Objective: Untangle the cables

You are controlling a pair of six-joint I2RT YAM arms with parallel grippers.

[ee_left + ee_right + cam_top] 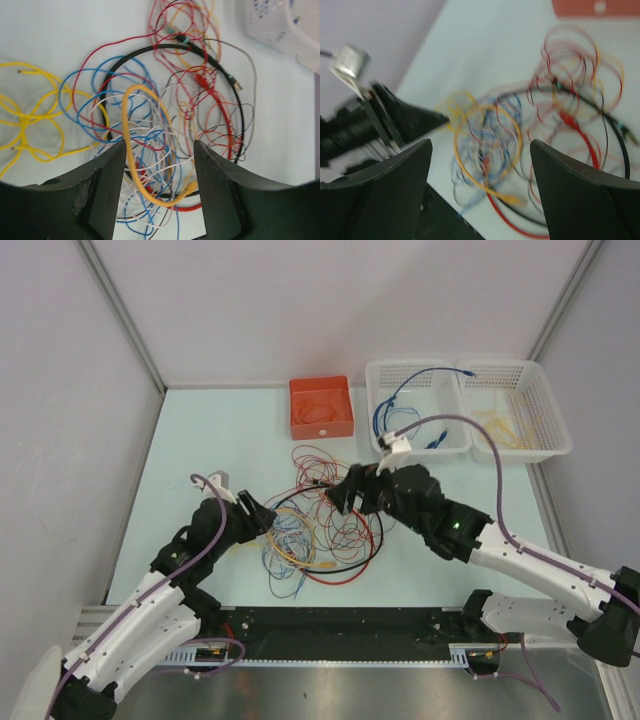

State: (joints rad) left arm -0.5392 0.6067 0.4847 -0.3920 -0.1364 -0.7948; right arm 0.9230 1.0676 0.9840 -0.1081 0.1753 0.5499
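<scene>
- While both my hands stand wide with nothing in them, the cables (318, 532) lie in one knot at the middle of the table (210, 430) — my left gripper (262, 517) at its 9 o'clock edge, my right gripper (352, 490) at its 1 o'clock.
- The orange cable (137, 150) loops below my left fingers, with white and blue strands threaded through it. Closing down in the knot would likely catch several at once and drag the whole knot.
- Pulling against the thicker black cable (220, 67) could cinch the thin red loops crossing it.
- The wires are thin, round and slick-looking, lying in springy coils. The black one forms a broad ring with a small plug end.
- The yellow cable (30, 120) sprawls loosely at 9 o'clock in my left wrist view.
- My right wrist view is blurred — I cannot tell the fine crossings there.
</scene>
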